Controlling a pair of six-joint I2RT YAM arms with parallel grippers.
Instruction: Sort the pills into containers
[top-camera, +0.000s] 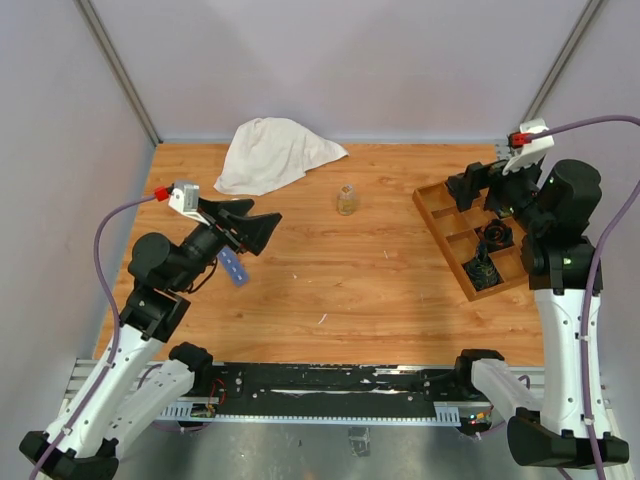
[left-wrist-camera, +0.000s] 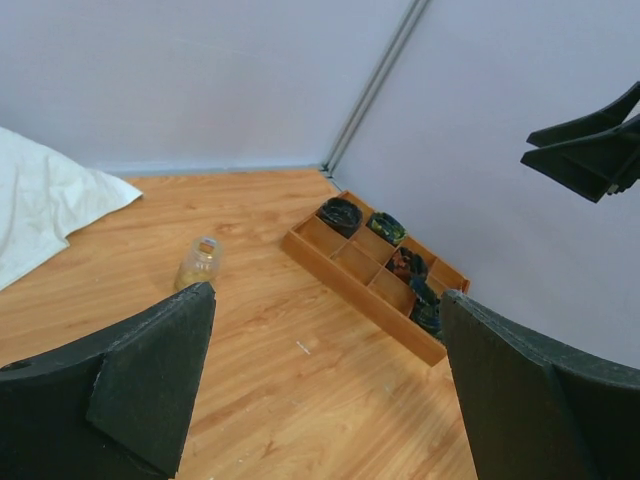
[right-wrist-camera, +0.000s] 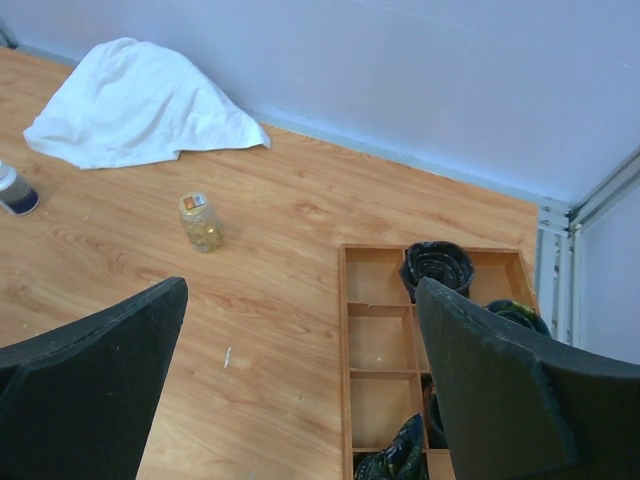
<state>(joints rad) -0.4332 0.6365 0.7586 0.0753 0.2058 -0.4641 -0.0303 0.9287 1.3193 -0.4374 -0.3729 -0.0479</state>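
Probably a lab: panel-walled robot table (top-camera: 330, 285).

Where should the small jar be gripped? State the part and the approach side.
Probably the jar by its round body just below the mouth, approached straight down from above: it stands upright and narrow, apart from the cloth and the wooden tray.

A: Does any writing, number or brand read anywhere?

B: No, nothing legible. The small jar (right-wrist-camera: 201, 221) has a coloured patch on its lid, but it is too small to make out as letters.

A: And the blue pill-organizer strip (top-camera: 233, 266)?

B: It is only partly in view, and no marks can be read on the part that shows.

A: The wooden tray (right-wrist-camera: 378, 343)?

B: No readable mark on the wood or on the dark things (right-wrist-camera: 436, 264) lying in it.
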